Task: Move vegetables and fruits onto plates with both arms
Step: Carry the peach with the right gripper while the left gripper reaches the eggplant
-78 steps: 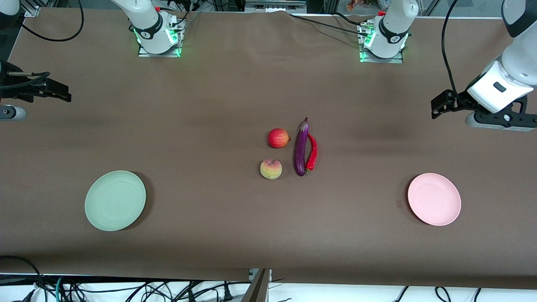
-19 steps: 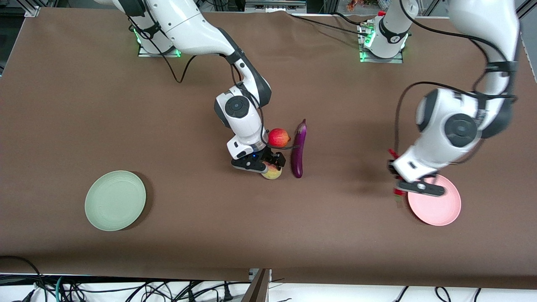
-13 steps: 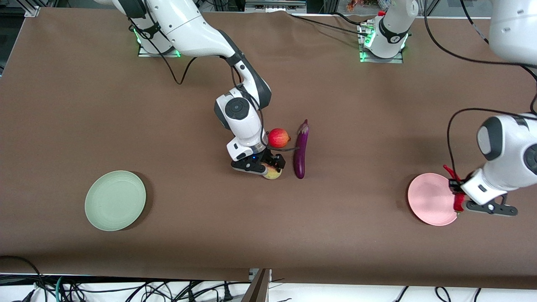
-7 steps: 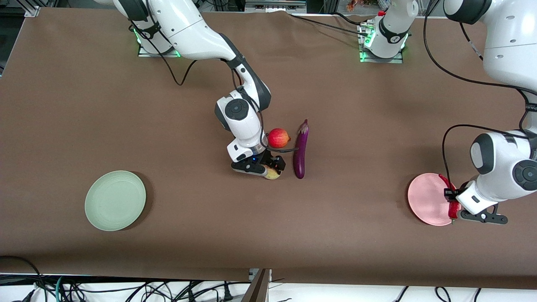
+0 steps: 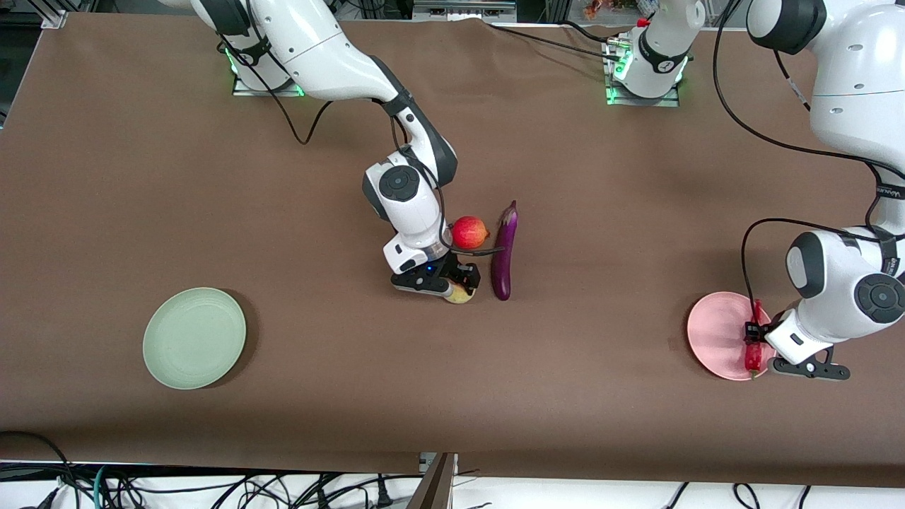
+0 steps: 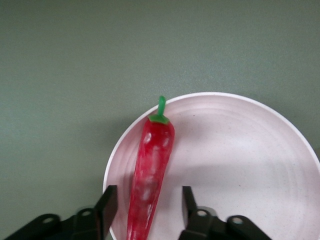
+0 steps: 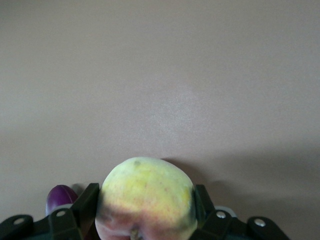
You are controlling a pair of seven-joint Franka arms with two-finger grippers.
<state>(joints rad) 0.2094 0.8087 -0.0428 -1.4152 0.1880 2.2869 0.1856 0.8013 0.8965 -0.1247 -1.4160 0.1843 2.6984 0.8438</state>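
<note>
Right gripper (image 7: 145,210) clamps my peach (image 7: 145,197) beside the eggplant (image 5: 503,251). Left gripper (image 6: 145,212) stands parted around the chili (image 6: 150,170), which lies on the pink plate (image 6: 240,150).

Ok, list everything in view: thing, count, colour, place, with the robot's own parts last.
Chili pepper: one, red, lying on the pink plate near its rim.
Peach: one, yellow-green, mid-table, nearer the front camera than the pomegranate.
Pomegranate: one, red, mid-table beside the eggplant.
Eggplant: one, purple, mid-table.
Pink plate: one, toward the left arm's end.
Green plate: one, pale green, toward the right arm's end.
Left hand: open, fingers either side of the chili pepper.
Right hand: shut on the peach.
</note>
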